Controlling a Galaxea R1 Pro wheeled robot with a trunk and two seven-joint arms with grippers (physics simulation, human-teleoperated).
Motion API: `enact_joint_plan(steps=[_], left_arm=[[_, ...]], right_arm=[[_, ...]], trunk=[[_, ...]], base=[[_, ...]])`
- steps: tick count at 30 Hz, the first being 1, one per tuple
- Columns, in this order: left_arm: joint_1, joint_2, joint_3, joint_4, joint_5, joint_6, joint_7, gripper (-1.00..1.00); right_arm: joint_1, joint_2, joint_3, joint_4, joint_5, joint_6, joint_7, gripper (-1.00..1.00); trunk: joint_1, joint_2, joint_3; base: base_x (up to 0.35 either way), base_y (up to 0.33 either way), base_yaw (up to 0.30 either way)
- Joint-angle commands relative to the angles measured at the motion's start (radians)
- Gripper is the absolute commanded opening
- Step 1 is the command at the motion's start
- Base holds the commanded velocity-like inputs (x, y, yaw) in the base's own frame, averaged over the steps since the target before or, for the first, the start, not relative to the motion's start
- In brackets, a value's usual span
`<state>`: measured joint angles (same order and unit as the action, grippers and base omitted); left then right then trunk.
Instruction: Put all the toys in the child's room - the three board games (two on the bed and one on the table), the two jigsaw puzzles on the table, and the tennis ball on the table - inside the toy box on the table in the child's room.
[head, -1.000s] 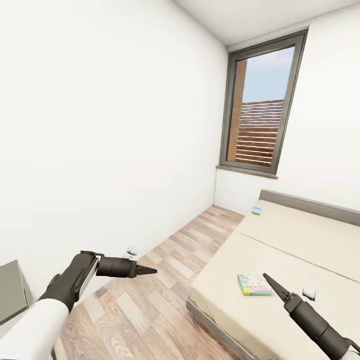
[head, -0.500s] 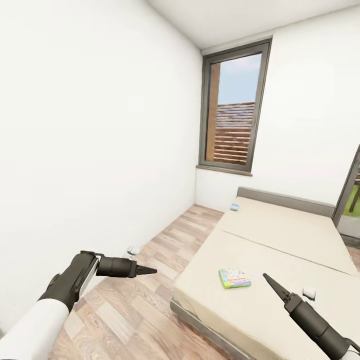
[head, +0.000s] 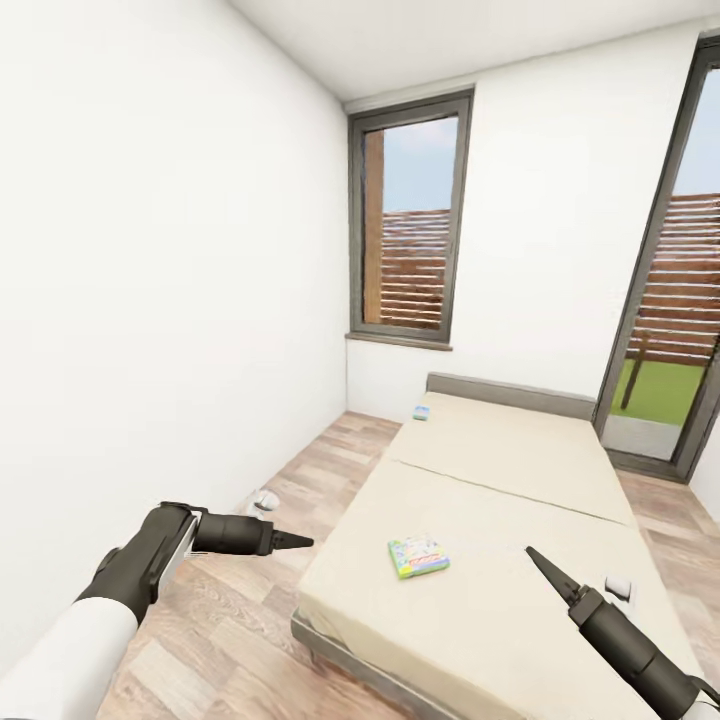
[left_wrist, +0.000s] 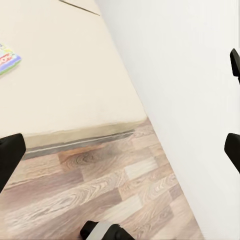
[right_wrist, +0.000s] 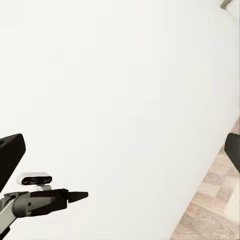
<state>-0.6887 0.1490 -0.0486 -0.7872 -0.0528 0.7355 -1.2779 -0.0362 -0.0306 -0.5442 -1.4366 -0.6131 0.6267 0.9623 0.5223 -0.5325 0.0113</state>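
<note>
Two board games lay on the bed: one near, one far. Both tools, left and right, stood apart, empty.

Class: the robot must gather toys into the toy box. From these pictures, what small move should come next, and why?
Probably roll the base closer to the bed and face the nearer board game. Both the left gripper and right gripper look empty, pointing forward short of it. A smaller blue game lies farther off near the headboard, so the near one seems first.
</note>
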Motion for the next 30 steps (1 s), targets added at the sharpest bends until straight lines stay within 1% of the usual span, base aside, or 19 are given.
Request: enact_joint_plan(steps=[1, 7, 24, 30], left_arm=[[0.000, 0.001, 0.000, -0.001, -0.006, 0.010, -0.006, 1.00], [0.000, 0.001, 0.001, -0.001, -0.006, 0.010, -0.006, 1.00], [0.000, 0.001, 0.002, -0.001, -0.005, 0.011, -0.007, 1.00], [0.000, 0.001, 0.002, -0.001, -0.005, 0.010, -0.006, 1.00]], right_arm=[[-0.001, 0.000, 0.000, 0.001, -0.005, 0.007, 0.001, 1.00], [-0.001, 0.000, 0.000, 0.001, -0.005, 0.007, 0.001, 1.00], [-0.001, 0.000, -0.002, 0.014, -0.005, 0.007, 0.000, 1.00], [-0.001, 0.000, -0.002, 0.019, -0.005, 0.007, 0.000, 1.00]], trunk=[[0.001, 0.000, 0.000], [0.001, 0.000, 0.003], [0.001, 0.000, 0.012], [0.001, 0.000, 0.015]], base=[[0.099, -0.135, -0.281], [0.038, -0.051, -0.280], [0.002, -0.003, -0.280], [0.000, 0.069, -0.280]])
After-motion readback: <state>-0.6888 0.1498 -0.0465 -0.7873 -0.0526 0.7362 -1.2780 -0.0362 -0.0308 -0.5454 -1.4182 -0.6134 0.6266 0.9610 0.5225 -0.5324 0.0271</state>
